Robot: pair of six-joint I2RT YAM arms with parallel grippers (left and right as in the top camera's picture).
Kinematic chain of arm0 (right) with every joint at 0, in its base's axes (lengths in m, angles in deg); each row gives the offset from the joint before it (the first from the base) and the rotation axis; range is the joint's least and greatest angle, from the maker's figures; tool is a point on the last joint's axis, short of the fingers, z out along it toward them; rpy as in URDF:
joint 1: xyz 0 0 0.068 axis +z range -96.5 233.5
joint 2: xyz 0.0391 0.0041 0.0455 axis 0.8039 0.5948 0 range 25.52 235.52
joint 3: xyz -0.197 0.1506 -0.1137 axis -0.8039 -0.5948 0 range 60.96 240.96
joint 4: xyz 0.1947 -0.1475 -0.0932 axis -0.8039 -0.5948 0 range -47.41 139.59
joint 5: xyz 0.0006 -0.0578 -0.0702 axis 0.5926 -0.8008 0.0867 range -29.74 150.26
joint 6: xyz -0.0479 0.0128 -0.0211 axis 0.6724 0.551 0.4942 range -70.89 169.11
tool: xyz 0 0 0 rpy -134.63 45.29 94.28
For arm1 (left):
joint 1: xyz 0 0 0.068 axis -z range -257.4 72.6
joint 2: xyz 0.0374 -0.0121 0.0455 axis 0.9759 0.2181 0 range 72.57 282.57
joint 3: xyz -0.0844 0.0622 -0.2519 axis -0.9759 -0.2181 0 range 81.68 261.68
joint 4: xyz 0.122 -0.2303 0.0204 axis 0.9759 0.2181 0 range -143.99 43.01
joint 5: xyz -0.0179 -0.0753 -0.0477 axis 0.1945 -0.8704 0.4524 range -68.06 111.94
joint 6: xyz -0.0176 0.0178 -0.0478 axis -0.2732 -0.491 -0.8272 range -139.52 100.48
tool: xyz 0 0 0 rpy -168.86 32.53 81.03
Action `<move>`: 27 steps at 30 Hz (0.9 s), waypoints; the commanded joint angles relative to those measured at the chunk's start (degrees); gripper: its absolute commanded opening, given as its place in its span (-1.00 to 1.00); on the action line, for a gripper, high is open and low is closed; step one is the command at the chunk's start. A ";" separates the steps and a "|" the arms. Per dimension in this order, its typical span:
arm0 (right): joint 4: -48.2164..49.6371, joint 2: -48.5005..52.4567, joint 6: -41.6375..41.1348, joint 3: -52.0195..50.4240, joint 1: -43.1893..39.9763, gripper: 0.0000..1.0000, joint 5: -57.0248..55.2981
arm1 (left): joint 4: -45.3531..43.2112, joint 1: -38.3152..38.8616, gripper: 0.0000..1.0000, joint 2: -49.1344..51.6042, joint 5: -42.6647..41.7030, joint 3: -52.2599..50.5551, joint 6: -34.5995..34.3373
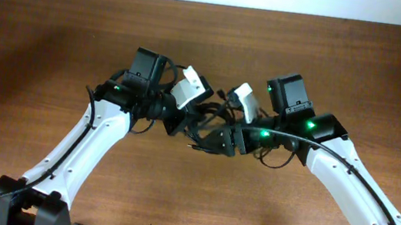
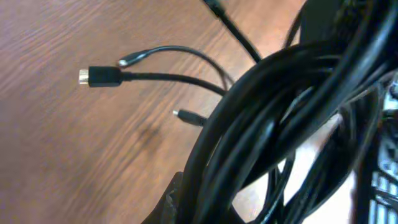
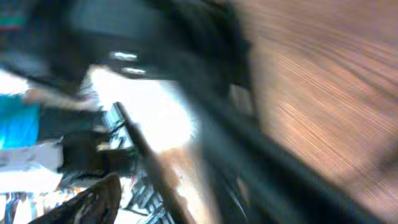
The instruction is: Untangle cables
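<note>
Around the left pincer (image 1: 182, 125), clamped on the cables (image 2: 261, 124), open tabletop (image 1: 38, 44) spreads toward its edges. Right pincer (image 1: 212, 141) is open.

Left arm (image 1: 92, 141) and right arm (image 1: 353, 191): white link shells, black joint housings. A thin black wire (image 1: 367, 175) runs along each shell. Green indicator lamps (image 1: 310, 126) are lit near the right wrist. Each wrist carries a black, box-shaped camera unit (image 1: 147, 65); the right unit bears a white label (image 1: 300, 106). Left claw (image 1: 176, 119) and right claw (image 1: 222, 140): black, each with a white block (image 1: 190, 89) behind it.
</note>
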 commanded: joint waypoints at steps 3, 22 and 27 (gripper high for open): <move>-3.39 -0.70 -10.88 0.31 -0.37 0.59 -17.14 | 0.15 -3.41 -1.00 -0.74 4.50 -0.37 -10.05; 2.40 -0.70 -13.38 0.31 -0.33 0.58 -7.19 | 3.32 -10.40 -1.00 -0.74 -13.31 -0.37 -2.95; 1.70 -0.70 -11.45 0.31 -0.31 0.59 -3.13 | 2.93 -10.40 -1.00 -0.74 -13.20 -0.37 -2.93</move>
